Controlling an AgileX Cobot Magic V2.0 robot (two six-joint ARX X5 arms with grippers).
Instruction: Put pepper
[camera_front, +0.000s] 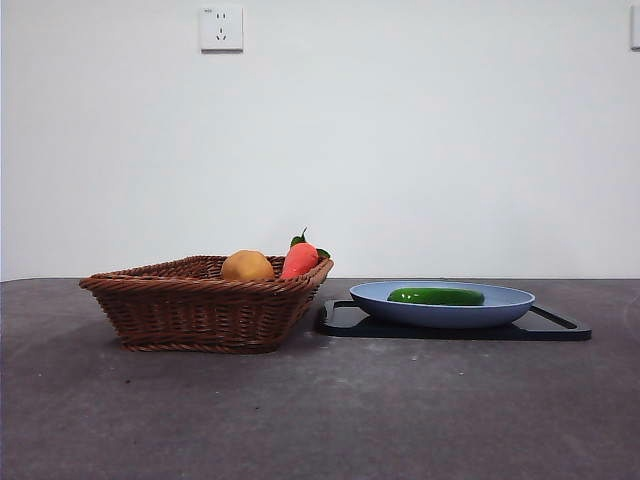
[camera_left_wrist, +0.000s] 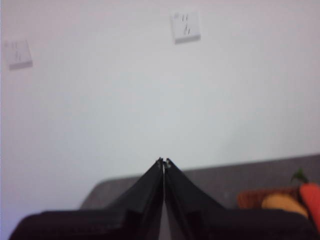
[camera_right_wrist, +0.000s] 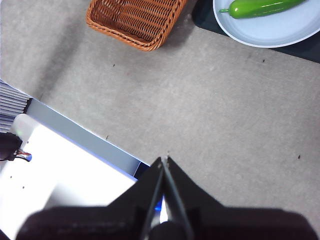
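Note:
The glossy green pepper (camera_front: 436, 296) lies in the blue plate (camera_front: 375, 298), which rests on a black tray (camera_front: 560, 328) at the right. The right wrist view also shows the pepper (camera_right_wrist: 260, 7) in the plate (camera_right_wrist: 270, 32). My left gripper (camera_left_wrist: 164, 162) is shut and empty, held high and facing the white wall. My right gripper (camera_right_wrist: 164, 160) is shut and empty, above the bare table near its front edge, well away from the plate. Neither gripper shows in the front view.
A brown wicker basket (camera_front: 190, 305) stands left of the plate, holding a round yellow-brown fruit (camera_front: 247, 266) and a red-orange pointed vegetable (camera_front: 299, 259). The basket (camera_right_wrist: 132, 20) also shows in the right wrist view. A white wall with a socket (camera_front: 221, 28) is behind.

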